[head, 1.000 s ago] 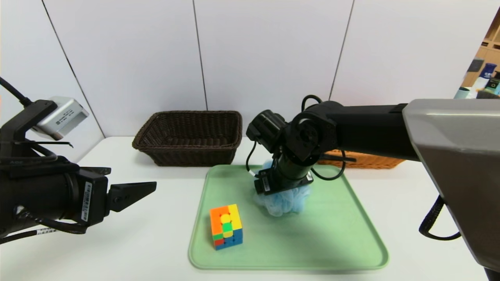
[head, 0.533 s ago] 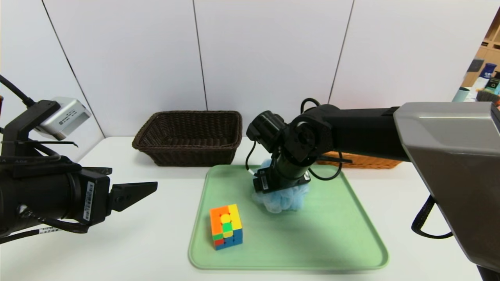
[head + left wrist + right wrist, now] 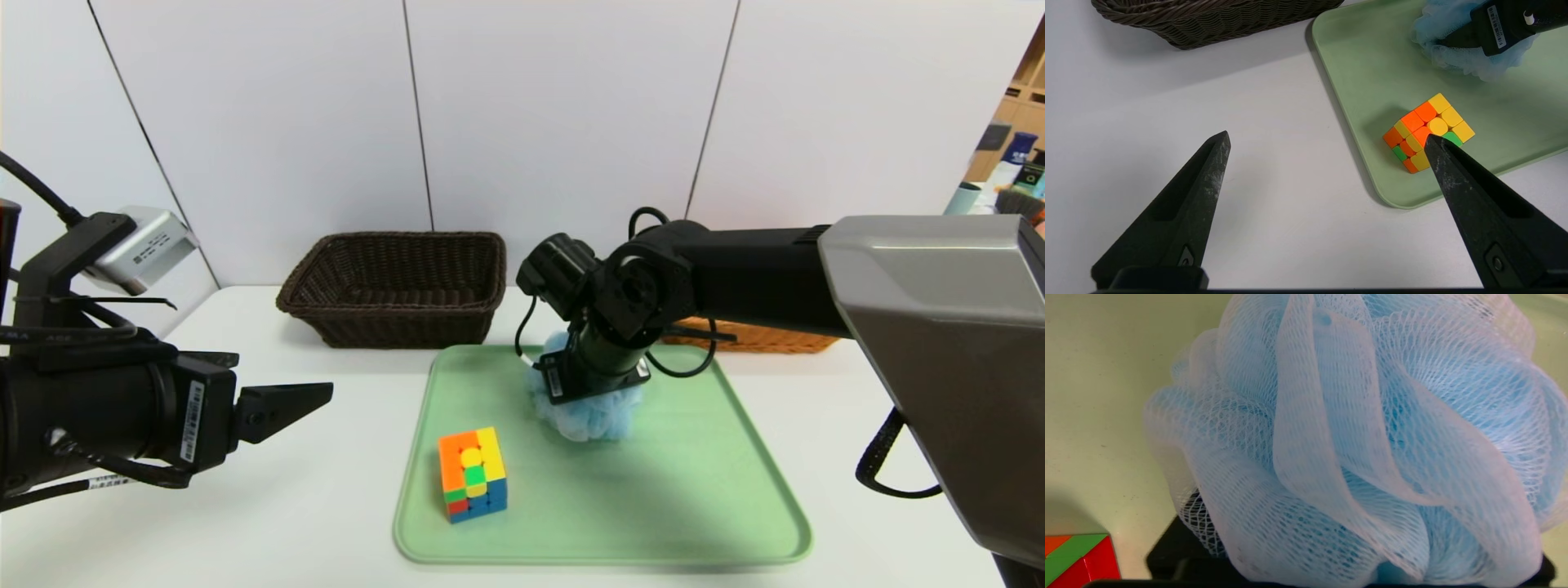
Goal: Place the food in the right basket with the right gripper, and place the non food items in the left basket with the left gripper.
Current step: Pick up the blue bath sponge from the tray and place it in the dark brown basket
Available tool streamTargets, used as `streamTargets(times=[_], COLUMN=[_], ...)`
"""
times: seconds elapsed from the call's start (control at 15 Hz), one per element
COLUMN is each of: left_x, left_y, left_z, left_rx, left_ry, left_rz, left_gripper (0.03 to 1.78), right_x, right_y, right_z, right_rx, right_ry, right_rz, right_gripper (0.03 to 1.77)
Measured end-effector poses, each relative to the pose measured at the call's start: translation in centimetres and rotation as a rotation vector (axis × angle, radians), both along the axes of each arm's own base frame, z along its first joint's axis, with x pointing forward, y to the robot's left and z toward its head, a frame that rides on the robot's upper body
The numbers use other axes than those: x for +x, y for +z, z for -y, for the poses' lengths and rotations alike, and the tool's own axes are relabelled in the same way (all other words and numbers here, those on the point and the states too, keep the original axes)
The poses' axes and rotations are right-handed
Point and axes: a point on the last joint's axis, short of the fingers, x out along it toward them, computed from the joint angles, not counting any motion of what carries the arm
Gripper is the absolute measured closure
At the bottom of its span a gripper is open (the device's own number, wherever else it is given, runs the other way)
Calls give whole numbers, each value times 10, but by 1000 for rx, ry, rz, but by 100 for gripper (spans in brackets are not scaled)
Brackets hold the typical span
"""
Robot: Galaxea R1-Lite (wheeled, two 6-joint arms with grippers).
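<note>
Altogether one puff (image 3: 589, 416) and one cube (image 3: 473, 474) are counted on the tray (image 3: 694, 523); the right gripper (image 3: 592, 388) is pressed into the puff, its grip undeterminable, while the left gripper (image 3: 1327, 143) is spread wide.

Left arm: matte black, pointed scuffed claw (image 3: 286, 406), white barcode sticker, silver-grey wrist camera. Right arm: black joints, looped black cables, large silver-grey forearm shell (image 3: 939, 327).

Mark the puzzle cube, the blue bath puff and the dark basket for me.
puzzle cube (image 3: 472, 474), head view, on its front face.
blue bath puff (image 3: 589, 416), head view, on the mesh showing below the right arm.
dark basket (image 3: 392, 318), head view, on its front woven wall.
</note>
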Motion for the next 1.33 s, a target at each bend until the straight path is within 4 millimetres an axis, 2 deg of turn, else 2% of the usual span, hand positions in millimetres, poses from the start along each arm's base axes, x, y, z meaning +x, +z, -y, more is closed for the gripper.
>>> streamTargets(times=[0.13, 0.33, 0.8, 0.93, 1.13, 1.33], left_x=[0, 1, 1, 1, 1, 0], left_y=[0, 0, -1, -1, -2, -3], left_z=[0, 0, 1, 1, 1, 0], left_rx=[-1, 0, 0, 1, 2, 2], left_ry=[-3, -4, -4, -4, -3, -3], left_rz=[-1, -3, -6, -7, -10, -13], left_gripper=[12, 12, 12, 12, 12, 12], right_x=[0, 0, -13, -18, -32, -38], right_y=[0, 0, 18, 28, 53, 86], right_z=[0, 1, -4, -5, -7, -13], right_rx=[-1, -1, 25, 38, 77, 170], right_ry=[-1, -1, 35, 49, 95, 163], right_rz=[0, -1, 29, 49, 113, 289], right_gripper=[82, 98, 98, 99, 101, 101])
